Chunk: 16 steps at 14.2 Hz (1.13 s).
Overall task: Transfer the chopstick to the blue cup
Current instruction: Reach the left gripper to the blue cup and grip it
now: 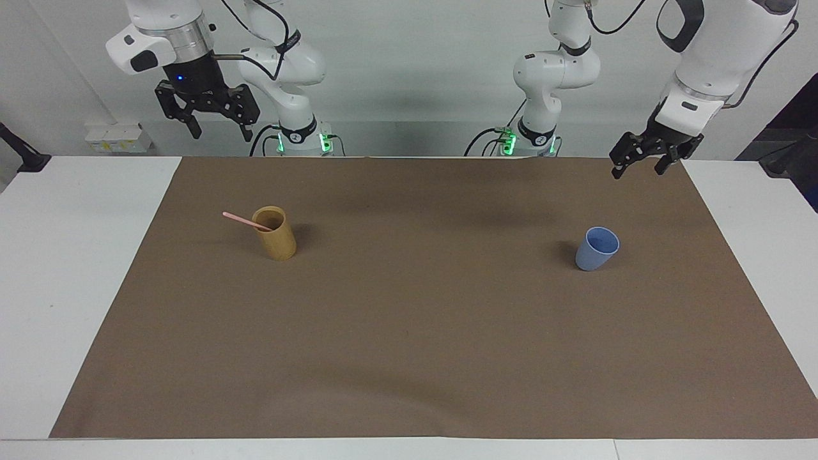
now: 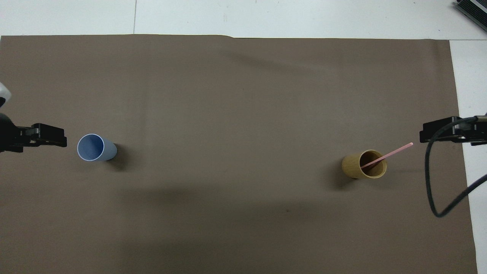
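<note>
One pale-pink chopstick point(image 1: 245, 221) point(image 2: 388, 155) leans in the tan bamboo cup point(image 1: 275, 233) point(image 2: 364, 164), its upper end sticking out over the rim toward the right arm's end of the table. The blue cup point(image 1: 597, 249) point(image 2: 95, 147) stands upright and empty toward the left arm's end. My right gripper point(image 1: 219, 133) point(image 2: 437, 134) hangs open, high in the air over the mat's edge at the tan cup's end. My left gripper point(image 1: 638, 170) point(image 2: 51, 136) is open and raised over the mat's edge at the blue cup's end. Neither holds anything.
A brown mat point(image 1: 422, 319) point(image 2: 243, 95) covers most of the white table point(image 1: 70, 268). A black cable point(image 2: 432, 182) loops down from the right arm over the mat's edge. A small white box point(image 1: 118, 137) sits off the table by the right arm.
</note>
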Each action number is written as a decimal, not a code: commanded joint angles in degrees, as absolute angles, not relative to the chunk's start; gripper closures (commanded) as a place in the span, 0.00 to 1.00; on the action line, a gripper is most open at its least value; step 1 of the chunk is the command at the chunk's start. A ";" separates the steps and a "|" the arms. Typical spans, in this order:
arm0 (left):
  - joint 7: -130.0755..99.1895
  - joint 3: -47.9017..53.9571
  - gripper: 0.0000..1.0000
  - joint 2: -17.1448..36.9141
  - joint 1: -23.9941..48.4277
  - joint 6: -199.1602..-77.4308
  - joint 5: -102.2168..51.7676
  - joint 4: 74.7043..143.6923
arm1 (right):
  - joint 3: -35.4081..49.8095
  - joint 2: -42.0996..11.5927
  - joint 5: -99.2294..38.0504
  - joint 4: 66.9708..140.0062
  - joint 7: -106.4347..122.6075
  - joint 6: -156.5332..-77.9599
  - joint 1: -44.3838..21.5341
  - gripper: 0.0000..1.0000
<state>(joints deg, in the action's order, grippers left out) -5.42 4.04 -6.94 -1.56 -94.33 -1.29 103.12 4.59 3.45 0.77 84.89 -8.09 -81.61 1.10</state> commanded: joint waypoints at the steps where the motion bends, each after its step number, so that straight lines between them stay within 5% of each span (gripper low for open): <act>1: 0.06 4.22 0.00 -10.19 -4.91 -105.76 -0.79 116.66 | 4.75 3.16 -0.35 84.20 -6.86 -80.95 1.85 0.00; 5: 5.97 4.04 0.00 -7.57 -8.44 -125.73 -0.79 129.97 | 4.66 3.16 -0.35 84.20 -6.86 -80.86 1.85 0.00; 10: 5.89 4.04 0.00 -3.52 -7.56 -130.52 -0.79 130.96 | 4.66 3.16 -0.35 84.20 -6.86 -80.86 1.85 0.00; 13: 5.89 4.04 0.46 -3.52 -7.47 -129.55 -0.79 130.87 | 4.66 3.16 -0.35 84.20 -6.86 -80.95 1.85 0.00; 15: 5.97 4.04 0.95 -3.43 -7.65 -129.55 -0.79 130.52 | 4.66 3.16 -0.35 84.20 -6.86 -80.86 1.85 0.00; 16: 5.98 4.04 1.00 -3.43 -7.73 -129.55 -0.79 130.43 | 4.66 3.16 -0.35 84.20 -6.86 -80.86 1.85 0.00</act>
